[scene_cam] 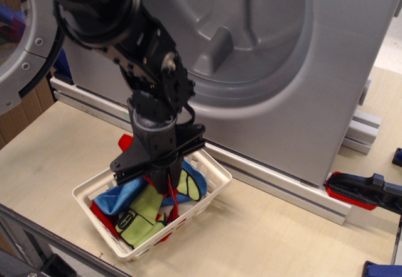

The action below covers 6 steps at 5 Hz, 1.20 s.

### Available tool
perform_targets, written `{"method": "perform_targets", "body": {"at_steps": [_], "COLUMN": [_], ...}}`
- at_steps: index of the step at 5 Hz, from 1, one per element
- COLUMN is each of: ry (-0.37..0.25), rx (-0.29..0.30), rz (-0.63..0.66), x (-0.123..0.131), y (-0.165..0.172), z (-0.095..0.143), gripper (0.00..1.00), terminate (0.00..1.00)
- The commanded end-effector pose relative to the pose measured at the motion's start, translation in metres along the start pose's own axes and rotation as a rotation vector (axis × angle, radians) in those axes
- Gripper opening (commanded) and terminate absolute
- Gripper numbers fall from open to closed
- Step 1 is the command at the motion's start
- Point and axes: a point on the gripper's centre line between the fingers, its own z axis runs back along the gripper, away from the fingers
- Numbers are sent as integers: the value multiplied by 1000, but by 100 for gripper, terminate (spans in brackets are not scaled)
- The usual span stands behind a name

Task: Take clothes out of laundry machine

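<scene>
white basket [210, 171], blue cloth [113, 198], lime-green piece [139, 215]

Bright red cloth [171, 195] under a black gripper [164, 186]; white lattice basket [210, 189] holds blue cloth [116, 196] and lime-green, black-outlined piece [139, 214]; grey washing machine [314, 70].

I see the clothes [171, 196] as a bright red strip of soft fabric, hanging down in a narrow fold over the middle of the basket, its upper part hidden behind the arm; a second red patch shows at the arm's left side, and I cannot tell whether it is the same piece; the laundry machine [352, 57] stands behind, far and right, a flat grey front with a large round drum hollow; its porthole door hangs open at the far left.
</scene>
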Motion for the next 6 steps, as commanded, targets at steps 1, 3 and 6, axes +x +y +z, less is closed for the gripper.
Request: {"method": "perform_targets", "body": {"at_steps": [1,3,6], "ry": [39,32,24], "rx": [-72,-45,-73], "rz": [48,68,90], "x": [3,14,37], "y": [2,-1,-11], "z": [9,43,93], "gripper": [100,100,100], "terminate": [0,0,0]}}
